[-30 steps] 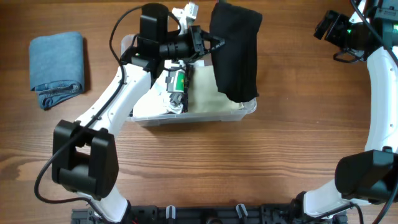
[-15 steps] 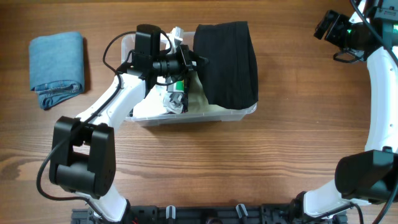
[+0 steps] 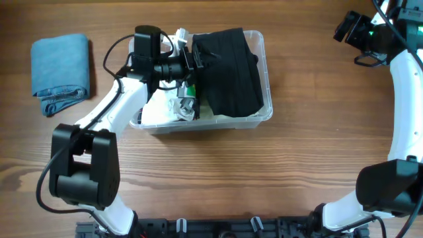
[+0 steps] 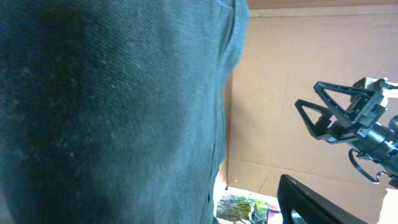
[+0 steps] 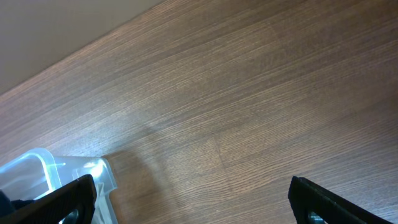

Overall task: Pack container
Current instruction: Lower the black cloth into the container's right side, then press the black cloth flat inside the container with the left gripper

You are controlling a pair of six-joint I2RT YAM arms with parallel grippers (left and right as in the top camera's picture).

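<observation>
The container (image 3: 266,79), a clear plastic bin, stands at mid-table. A black garment (image 3: 228,73) lies folded in its right half, inside the rim. My left gripper (image 3: 193,61) hovers over the bin's left part, at the garment's left edge. In the left wrist view the dark fabric (image 4: 112,112) fills the left side and one black finger (image 4: 311,205) stands far off to its right, so the jaws are open. My right gripper (image 3: 347,26) hangs open at the far right with nothing in it (image 5: 193,199); a corner of the container (image 5: 37,171) shows beside it.
A folded blue denim cloth (image 3: 61,66) lies on the wooden table at far left. Inside the bin sit a green packet (image 3: 189,89), white items (image 3: 158,109) and a cream layer (image 3: 221,115).
The left gripper carried the black garment leftward and down from the bin's right rim into the bin, then opened its jaws. The right arm has stayed still.
</observation>
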